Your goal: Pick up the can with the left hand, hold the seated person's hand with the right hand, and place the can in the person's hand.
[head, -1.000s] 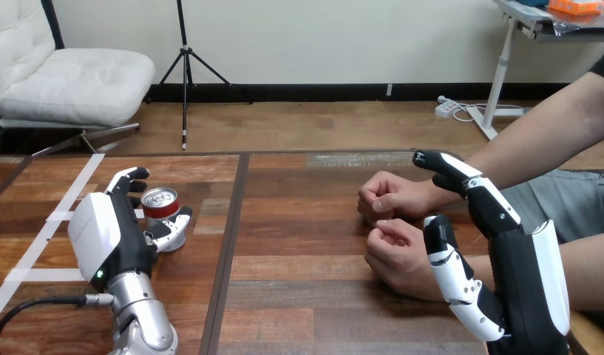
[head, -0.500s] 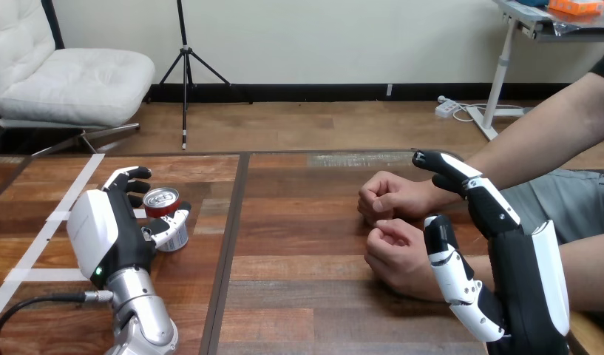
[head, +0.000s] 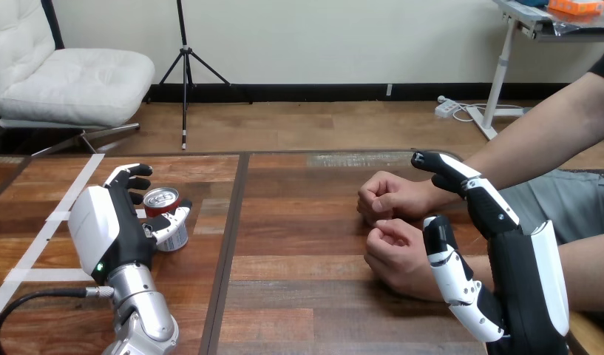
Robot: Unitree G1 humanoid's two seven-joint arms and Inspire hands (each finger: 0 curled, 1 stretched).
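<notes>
While my left hand (head: 106,229) has its fingers and thumb curled around the can (head: 163,203) at the left middle of the frame, the can stands upright, its long axis vertical and its silver top facing up. At the lower right, my right hand (head: 528,288) is released, with fingers bent in an open curve, just beside the person's two fists (head: 393,225).

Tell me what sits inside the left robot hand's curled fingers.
An upright can, its silver top and part of its red side showing. The left robot hand covers the can's left side, with its thumb across the front; contact on the covered side cannot be seen.
</notes>
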